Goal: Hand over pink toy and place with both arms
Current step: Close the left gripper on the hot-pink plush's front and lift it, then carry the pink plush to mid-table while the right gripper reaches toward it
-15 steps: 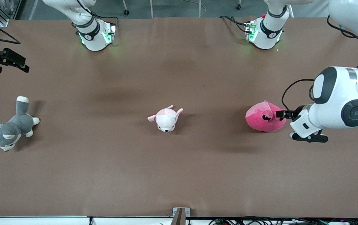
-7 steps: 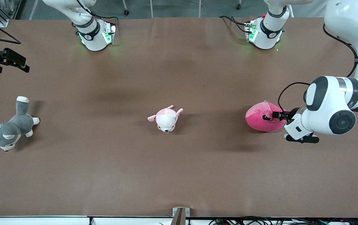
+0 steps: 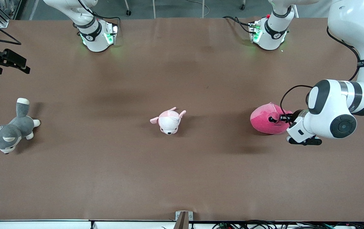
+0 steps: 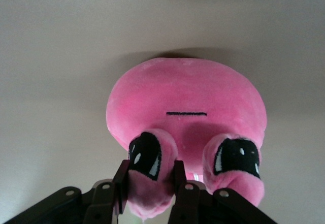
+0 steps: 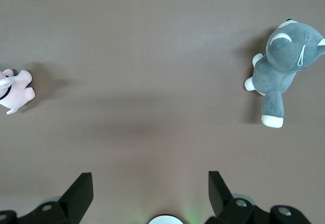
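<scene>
Plush husky (image 3: pixel 8 132) lies at the right arm's end of the tabletop (image 3: pixel 182 178); above that end the right gripper (image 5: pixel 150 193) waits, jaws released and empty. Midway sits a pale puppy plush (image 3: pixel 168 121). Toward the left arm's end, the pink toy (image 3: pixel 269 119) rests on the tabletop, and the left gripper (image 4: pixel 150 183) is closing its jaws around one eye bump. So the pickup is just starting: lift, handover and placing are all left. Where the toy should go isn't shown, and the front view barely shows the left jaws.
</scene>
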Robot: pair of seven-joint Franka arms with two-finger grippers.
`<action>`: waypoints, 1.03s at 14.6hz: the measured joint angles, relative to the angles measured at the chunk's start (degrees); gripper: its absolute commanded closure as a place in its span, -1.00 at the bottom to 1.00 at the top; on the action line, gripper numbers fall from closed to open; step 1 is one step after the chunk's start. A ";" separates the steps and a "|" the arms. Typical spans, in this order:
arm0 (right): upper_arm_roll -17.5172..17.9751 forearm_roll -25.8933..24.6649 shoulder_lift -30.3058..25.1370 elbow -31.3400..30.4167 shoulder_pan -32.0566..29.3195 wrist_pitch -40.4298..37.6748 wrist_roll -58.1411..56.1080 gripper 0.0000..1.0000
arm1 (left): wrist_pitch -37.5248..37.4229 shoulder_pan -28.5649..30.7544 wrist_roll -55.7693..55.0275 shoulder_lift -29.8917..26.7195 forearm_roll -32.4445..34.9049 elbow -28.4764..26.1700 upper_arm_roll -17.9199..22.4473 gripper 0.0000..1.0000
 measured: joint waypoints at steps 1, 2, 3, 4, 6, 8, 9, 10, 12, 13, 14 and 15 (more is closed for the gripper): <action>0.00 0.00 0.00 0.00 0.00 0.00 0.00 -1.00 | 0.00 -0.07 -0.16 0.00 0.00 0.00 -0.01 0.61; 0.00 0.00 0.00 0.00 0.00 0.00 0.00 -1.00 | 0.00 -0.10 -0.54 0.00 0.00 0.00 -0.01 0.76; 0.00 0.00 0.00 0.00 0.00 0.00 0.00 -1.00 | 0.00 -0.10 -1.27 -0.02 0.00 0.02 -0.02 0.93; 0.00 0.00 0.00 0.00 0.00 0.00 0.00 -1.00 | 0.00 -0.13 -1.90 -0.07 0.00 0.09 -0.04 1.00; -0.03 0.00 0.00 0.00 0.00 -0.02 0.00 -1.00 | -0.02 -0.30 -2.24 -0.45 0.00 0.49 -0.18 1.00; -0.05 0.00 0.00 0.00 0.00 -0.15 0.00 -1.00 | -0.39 -0.37 -2.25 -1.53 -0.05 1.66 -1.07 1.00; -0.05 0.00 -0.01 0.03 0.00 -0.17 0.00 -1.00 | -1.66 -0.39 -2.43 -2.27 -0.31 2.92 -1.88 1.00; -0.06 0.00 -0.01 0.14 0.00 -0.17 0.00 -1.00 | -3.73 -0.52 -2.94 -3.04 -0.98 4.77 -2.61 1.00; -0.24 -0.20 -0.02 0.46 0.00 -0.17 0.01 -1.00 | -8.83 -0.94 -4.89 -4.36 -3.70 9.49 -3.55 1.00; -0.51 -0.35 -0.01 0.47 -0.08 -0.17 0.08 -1.00 | -11.01 -1.11 -6.25 -4.80 -4.86 11.68 -4.33 1.00; -0.74 -0.47 0.11 0.41 -0.56 -0.12 0.13 -1.00 | -12.37 -1.42 -7.94 -5.06 -5.49 13.59 -5.45 1.00; -0.79 -0.48 0.48 0.36 -1.56 0.07 0.13 -1.00 | -12.97 -2.04 -10.00 -5.16 -5.87 15.09 -6.64 1.00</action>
